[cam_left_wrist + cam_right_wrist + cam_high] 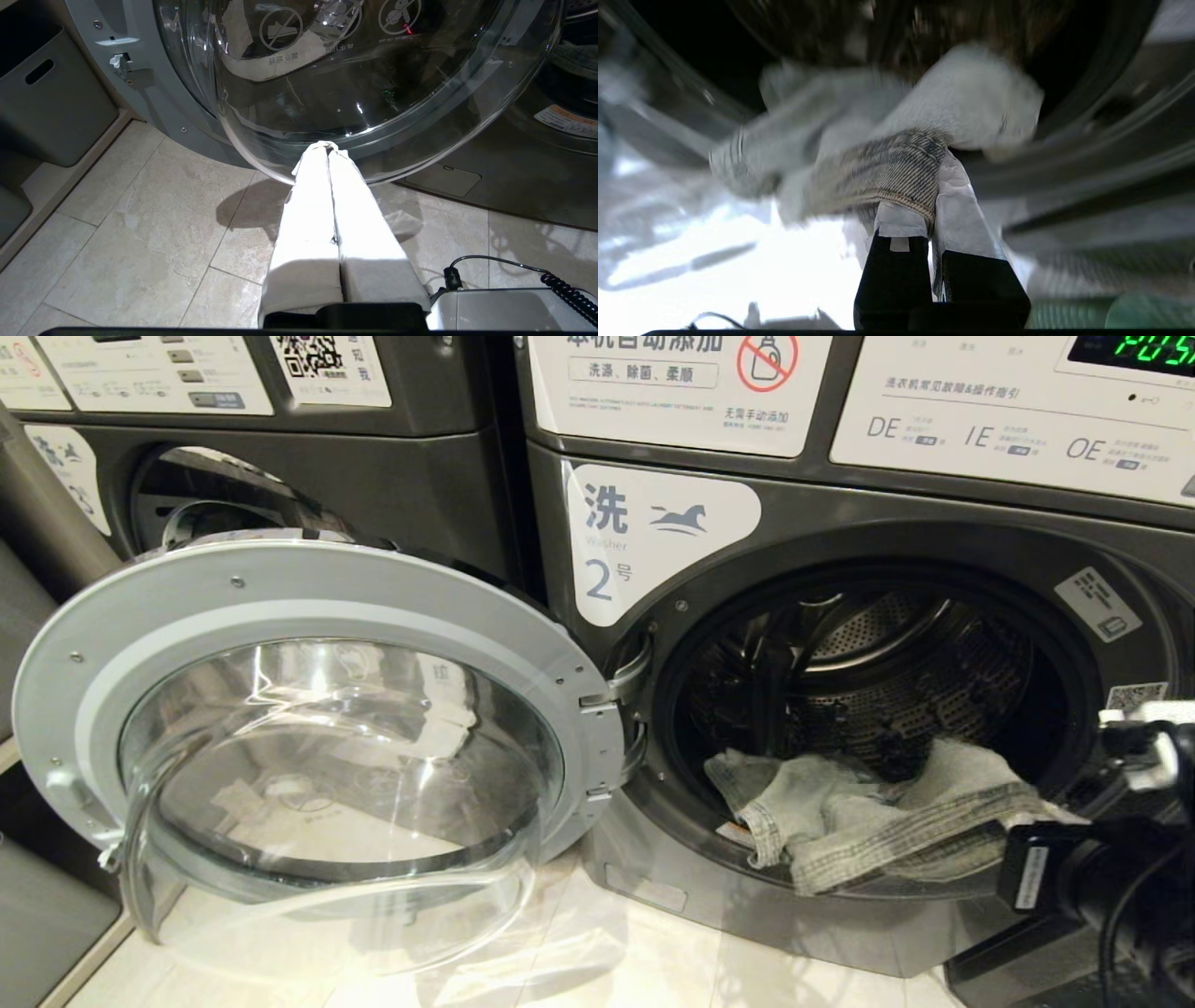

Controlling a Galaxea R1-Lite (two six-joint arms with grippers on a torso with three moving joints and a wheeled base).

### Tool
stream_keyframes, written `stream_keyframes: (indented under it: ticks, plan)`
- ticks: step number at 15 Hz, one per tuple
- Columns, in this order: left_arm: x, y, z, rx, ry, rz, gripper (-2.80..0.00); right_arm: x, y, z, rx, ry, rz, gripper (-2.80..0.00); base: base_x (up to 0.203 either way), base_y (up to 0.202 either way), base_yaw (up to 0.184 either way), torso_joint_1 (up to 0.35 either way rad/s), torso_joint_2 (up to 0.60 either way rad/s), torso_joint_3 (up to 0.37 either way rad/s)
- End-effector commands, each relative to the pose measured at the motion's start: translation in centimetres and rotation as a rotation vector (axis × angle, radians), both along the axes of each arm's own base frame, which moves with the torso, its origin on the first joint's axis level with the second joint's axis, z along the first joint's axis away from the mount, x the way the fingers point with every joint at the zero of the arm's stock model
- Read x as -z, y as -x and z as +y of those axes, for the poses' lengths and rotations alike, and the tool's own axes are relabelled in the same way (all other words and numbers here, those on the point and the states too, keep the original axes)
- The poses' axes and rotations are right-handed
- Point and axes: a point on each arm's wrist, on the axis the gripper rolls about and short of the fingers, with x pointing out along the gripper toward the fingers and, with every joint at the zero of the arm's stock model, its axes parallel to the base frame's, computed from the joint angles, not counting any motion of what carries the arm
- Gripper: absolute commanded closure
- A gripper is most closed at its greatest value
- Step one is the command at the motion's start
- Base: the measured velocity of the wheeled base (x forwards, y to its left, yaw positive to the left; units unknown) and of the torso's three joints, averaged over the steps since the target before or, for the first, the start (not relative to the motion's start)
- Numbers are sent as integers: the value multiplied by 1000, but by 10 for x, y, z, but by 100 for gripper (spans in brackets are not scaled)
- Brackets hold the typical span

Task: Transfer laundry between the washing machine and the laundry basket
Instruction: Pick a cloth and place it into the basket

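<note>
On the washing machine: white label read "洗 Washer 2号" | door: round glass bowl in grey rim, swung wide | laundry: pale grey ribbed-hem cloth draped over the drum's lip | right gripper: clenched on the hem | left gripper: closed, empty, beneath the door above floor tiles.
</note>
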Motion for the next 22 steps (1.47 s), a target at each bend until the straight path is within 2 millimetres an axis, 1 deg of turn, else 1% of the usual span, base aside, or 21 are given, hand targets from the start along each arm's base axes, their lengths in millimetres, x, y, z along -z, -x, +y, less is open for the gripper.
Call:
stream_keyframes:
  ticks: [1, 3, 5, 7, 8, 10, 11, 13, 16, 17, 19, 22]
  plan:
    - [0, 0, 0, 0, 0, 0, 0, -31, 33, -23, -15, -44, -155, 0, 0, 0, 0, 0, 0, 0]
    - [0, 0, 0, 0, 0, 0, 0, -42, 55, -41, 10, -26, -210, 0, 0, 0, 0, 0, 0, 0]
    - [0, 0, 0, 0, 0, 0, 0, -54, 79, -59, 23, -12, -227, 0, 0, 0, 0, 0, 0, 0]
    - [0, 0, 0, 0, 0, 0, 0, -77, 97, -73, 22, -17, -242, 0, 0, 0, 0, 0, 0, 0]
    - [0, 0, 0, 0, 0, 0, 0, -86, 108, -81, 12, -30, -262, 0, 0, 0, 0, 0, 0, 0]
    - [0, 0, 0, 0, 0, 0, 0, -89, 120, -89, -16, -49, -289, 0, 0, 0, 0, 0, 0, 0]
    - [0, 0, 0, 0, 0, 0, 0, -89, 124, -92, -38, -59, -300, 0, 0, 0, 0, 0, 0, 0]
    - [0, 0, 0, 0, 0, 0, 0, -86, 124, -92, -56, -30, -263, 0, 0, 0, 0, 0, 0, 0]
    - [0, 0, 0, 0, 0, 0, 0, -75, 121, -89, -83, -2, -214, 0, 0, 0, 0, 0, 0, 0]
    - [0, 0, 0, 0, 0, 0, 0, -68, 120, -88, -89, 29, -180, 0, 0, 0, 0, 0, 0, 0]
    - [0, 0, 0, 0, 0, 0, 0, -67, 121, -89, -82, 69, -127, 0, 0, 0, 0, 0, 0, 0]
    - [0, 0, 0, 0, 0, 0, 0, -66, 119, -87, -106, 83, -110, 0, 0, 0, 0, 0, 0, 0]
